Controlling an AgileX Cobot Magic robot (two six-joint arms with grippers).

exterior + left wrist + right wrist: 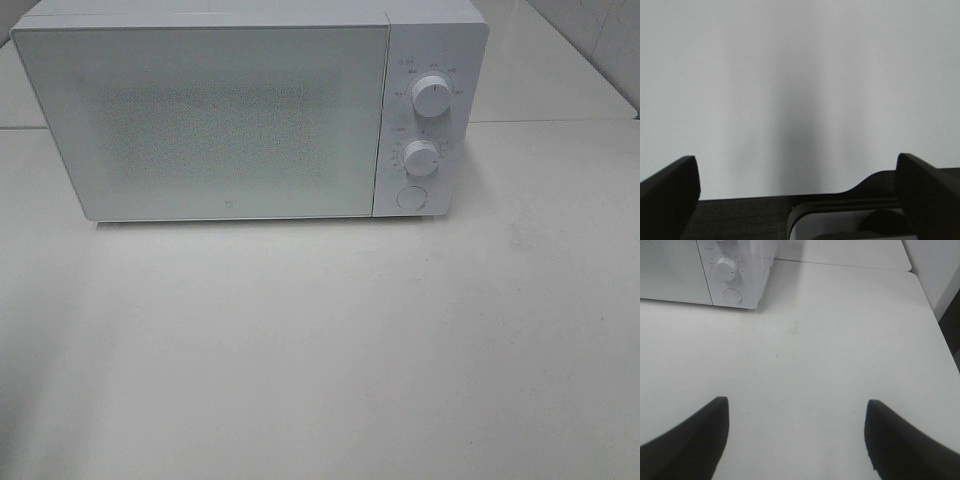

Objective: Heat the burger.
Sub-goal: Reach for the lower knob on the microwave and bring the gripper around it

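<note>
A white microwave (240, 110) stands at the back of the white table (320, 350) with its door shut. It has two round knobs (431, 95) and a round button on its right panel. Its lower right corner also shows in the right wrist view (732, 277). The burger is out of view. My left gripper (797, 187) is open and empty over bare white surface. My right gripper (796, 432) is open and empty above the table, in front of and to the right of the microwave. Neither arm shows in the exterior high view.
The table's right edge (932, 320) shows in the right wrist view, with a dark gap beyond it. A seam between table panels (550, 122) runs behind the microwave. A dark base part (840, 220) sits under the left gripper.
</note>
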